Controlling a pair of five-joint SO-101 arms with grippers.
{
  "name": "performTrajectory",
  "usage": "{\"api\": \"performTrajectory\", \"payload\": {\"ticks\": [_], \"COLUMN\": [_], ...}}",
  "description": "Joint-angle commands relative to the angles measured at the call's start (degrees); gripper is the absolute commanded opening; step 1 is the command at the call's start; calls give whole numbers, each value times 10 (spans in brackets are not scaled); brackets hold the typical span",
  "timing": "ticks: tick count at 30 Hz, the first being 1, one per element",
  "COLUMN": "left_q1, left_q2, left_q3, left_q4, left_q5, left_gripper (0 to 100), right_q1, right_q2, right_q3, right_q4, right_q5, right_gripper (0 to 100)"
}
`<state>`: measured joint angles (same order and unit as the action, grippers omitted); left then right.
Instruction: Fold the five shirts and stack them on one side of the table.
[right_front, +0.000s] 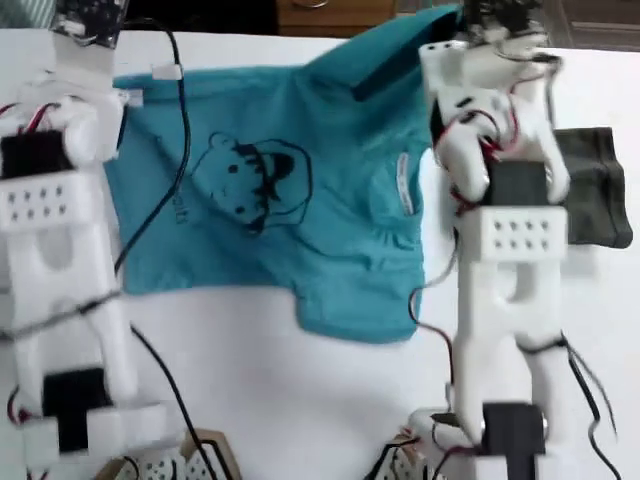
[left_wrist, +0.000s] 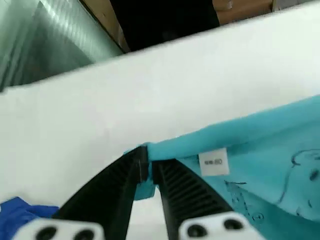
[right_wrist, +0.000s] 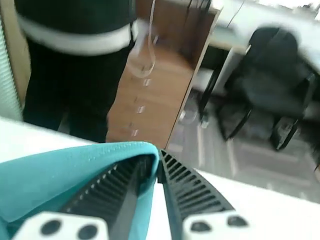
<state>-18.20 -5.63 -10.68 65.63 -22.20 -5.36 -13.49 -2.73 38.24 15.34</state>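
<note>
Teal shirt (right_front: 330, 220) lies spread print-up on the white surface (right_front: 300, 400), between the two arms. Left claw (left_wrist: 148, 167) is pinched tight on one far corner, just beside a white tag (left_wrist: 213, 162). Right claw (right_wrist: 157, 162) is clamped on the opposite far edge, with the cloth raised there. A broad white strip lies between the shirt's near edge and the arm bases. Dark folded garment (right_front: 595, 190) sits by the right arm. Blue cloth (left_wrist: 20, 210) lies near the left claw.

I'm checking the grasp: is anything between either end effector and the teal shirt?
Nothing visible. The left end effector and the right end effector each pinch an edge of the teal shirt.
</note>
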Motion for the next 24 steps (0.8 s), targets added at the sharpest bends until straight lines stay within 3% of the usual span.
{"api": "performTrajectory", "payload": {"ticks": [1,12,24], "left_q1": [-2,-2,-3], "left_q2": [80,295,404], "left_q3": [-59,-91,-92], "left_q4": [25,69,83], "left_q5": [4,4,4], "left_gripper": [25,25,25], "right_q1": [-10,-11,-12], "right_q2": [44,190,311], "right_q3": [-21,-21,-23], "right_q4": [9,106,143], "right_q5": [1,1,1], "right_gripper": [20,20,20]}}
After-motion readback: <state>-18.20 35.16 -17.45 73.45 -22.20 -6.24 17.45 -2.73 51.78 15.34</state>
